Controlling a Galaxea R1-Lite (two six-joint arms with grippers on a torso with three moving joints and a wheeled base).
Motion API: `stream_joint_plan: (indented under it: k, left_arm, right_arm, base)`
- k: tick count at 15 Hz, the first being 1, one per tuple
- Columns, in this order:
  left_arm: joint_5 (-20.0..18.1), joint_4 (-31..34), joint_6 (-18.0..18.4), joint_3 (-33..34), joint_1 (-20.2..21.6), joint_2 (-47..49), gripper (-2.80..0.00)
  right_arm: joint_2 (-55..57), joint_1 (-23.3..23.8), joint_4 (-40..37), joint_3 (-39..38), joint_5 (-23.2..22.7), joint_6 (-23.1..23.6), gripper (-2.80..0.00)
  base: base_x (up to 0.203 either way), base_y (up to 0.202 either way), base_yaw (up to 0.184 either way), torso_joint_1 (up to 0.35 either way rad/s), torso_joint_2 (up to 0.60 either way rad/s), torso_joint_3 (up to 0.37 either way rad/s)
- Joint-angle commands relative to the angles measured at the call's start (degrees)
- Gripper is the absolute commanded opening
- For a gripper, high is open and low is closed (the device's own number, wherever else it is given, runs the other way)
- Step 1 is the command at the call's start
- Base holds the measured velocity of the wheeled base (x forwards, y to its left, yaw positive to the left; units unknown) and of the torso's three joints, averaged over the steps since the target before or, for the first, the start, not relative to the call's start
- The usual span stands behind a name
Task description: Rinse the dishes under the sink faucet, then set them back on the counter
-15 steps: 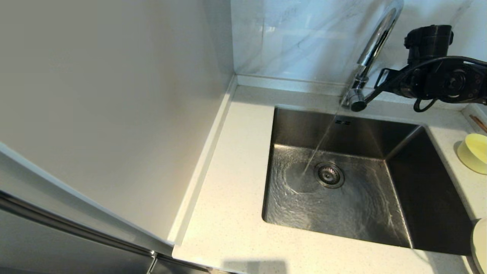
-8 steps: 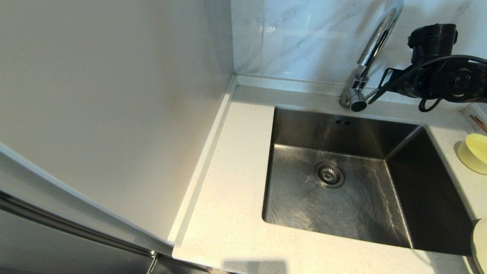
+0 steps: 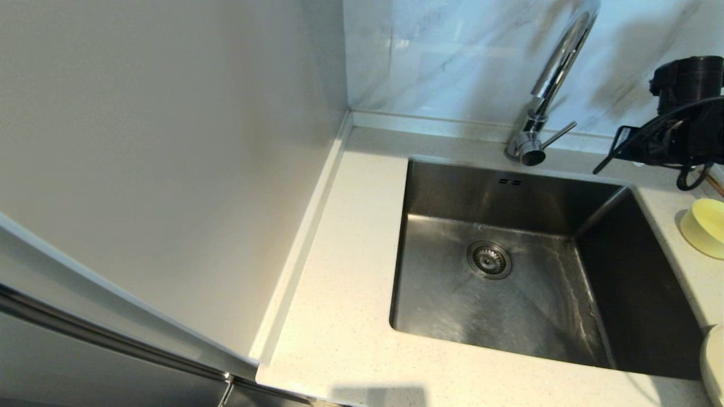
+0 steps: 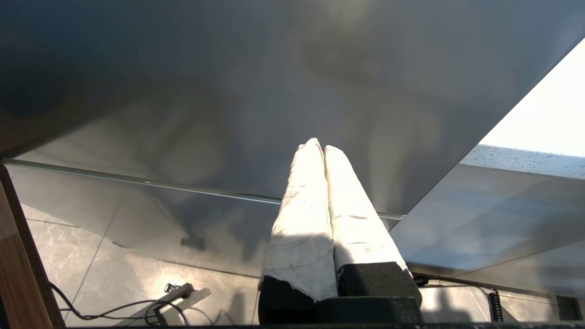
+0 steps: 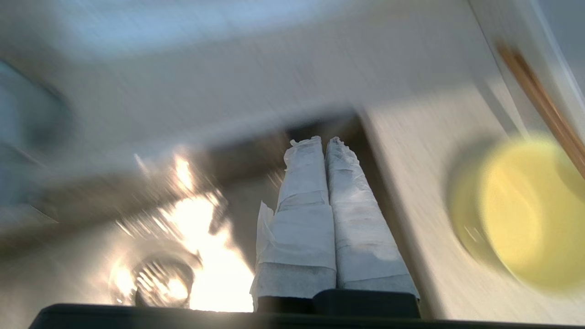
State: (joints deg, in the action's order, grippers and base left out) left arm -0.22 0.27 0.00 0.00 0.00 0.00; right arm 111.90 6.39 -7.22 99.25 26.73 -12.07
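Observation:
The chrome faucet (image 3: pixel 557 68) stands behind the sink with its side lever (image 3: pixel 559 135) free; no water runs. My right arm (image 3: pixel 679 135) hangs to the right of the lever, apart from it. The right gripper (image 5: pixel 323 139) is shut and empty above the sink's back right corner. The pale-yellow bowl (image 3: pixel 704 226) (image 5: pixel 525 210) sits on the counter (image 3: pixel 339 254) right of the sink, with the brown chopsticks (image 5: pixel 544 107) behind it by the wall. Only an edge of the cream plate (image 3: pixel 714 362) shows at the near right. My left gripper (image 4: pixel 318 145) is shut and parked low beside the cabinets.
The steel sink (image 3: pixel 639 294) is wet, with a round drain strainer (image 3: pixel 489 260) in its floor. A tall pale panel (image 3: pixel 169 141) walls off the left side. Grey-veined marble tiles (image 3: pixel 441 56) rise behind the faucet.
The water stream running a second ago has stopped. My right gripper has drawn back from the faucet lever to the right, towards the bowl.

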Motion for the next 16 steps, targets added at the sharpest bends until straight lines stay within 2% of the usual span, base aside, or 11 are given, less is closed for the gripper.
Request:
stream_joint_plan:
  k: [1,4,6,10,13,16]
  left_arm:
    - [0.04,0.0,0.0,0.0,0.0,0.0,-2.8]
    - [0.04,0.0,0.0,0.0,0.0,0.0,-2.8]
    - [0.03,0.0,0.0,0.0,0.0,0.0,-2.8]
    - [0.04,0.0,0.0,0.0,0.0,0.0,-2.8]
    - [0.03,0.0,0.0,0.0,0.0,0.0,-2.8]
    - [-0.04,0.0,0.0,0.0,0.0,0.0,-2.8]
  right_arm:
    - [-5.97,1.66,-0.92,-6.51,-0.38,-0.09,-2.8]
    - [-19.75,3.24,-5.91,-22.99,-5.98,0.22,-2.8]
    - [-30.12,3.6,-7.83,-35.16,-9.12,2.71,-2.8]
    - [-51.8,3.88,-9.23,-54.01,-16.58,13.2,-2.8]
    - [-66.79,3.89,-9.69,-64.41,-19.38,20.52,-2.8]
    - [-76.22,2.94,-9.75,-71.57,-21.04,26.12,-2.8]
  base:
    - [0.0,0.0,0.0,0.0,0.0,0.0]
    - [0.0,0.0,0.0,0.0,0.0,0.0]
    - [0.0,0.0,0.0,0.0,0.0,0.0]
    - [0.0,0.0,0.0,0.0,0.0,0.0]
    - [0.0,0.0,0.0,0.0,0.0,0.0]
    - [0.0,0.0,0.0,0.0,0.0,0.0]
